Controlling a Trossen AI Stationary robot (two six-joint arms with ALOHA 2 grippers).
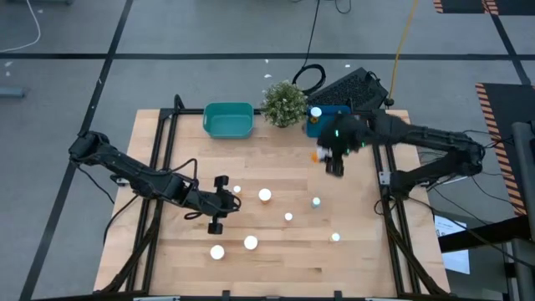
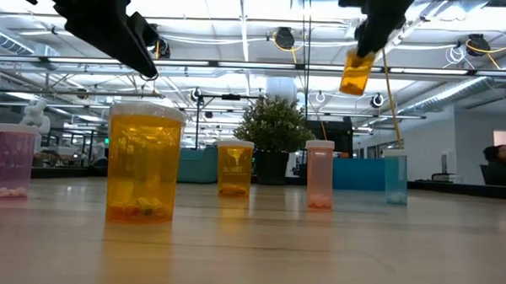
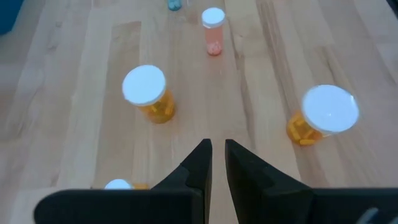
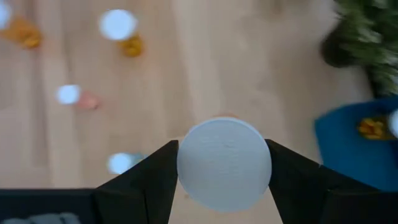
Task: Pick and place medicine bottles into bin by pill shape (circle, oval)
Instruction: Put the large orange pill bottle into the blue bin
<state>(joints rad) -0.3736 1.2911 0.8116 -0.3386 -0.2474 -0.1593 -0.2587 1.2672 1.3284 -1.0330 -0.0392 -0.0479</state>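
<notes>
my right pincer (image 4: 222, 167), clamped on a bottle (image 4: 224, 163), hangs just short of the blue bin (image 1: 330, 114); left pincer (image 3: 214, 155) nearly closed, empty.

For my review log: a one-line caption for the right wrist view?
Right gripper carries a white-capped bottle above the table, blue bin nearby.

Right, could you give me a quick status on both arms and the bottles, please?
Right gripper shut on an amber bottle, lifted, near the blue bin. Left gripper shut, empty, over the table. Plant beside the bin.
</notes>
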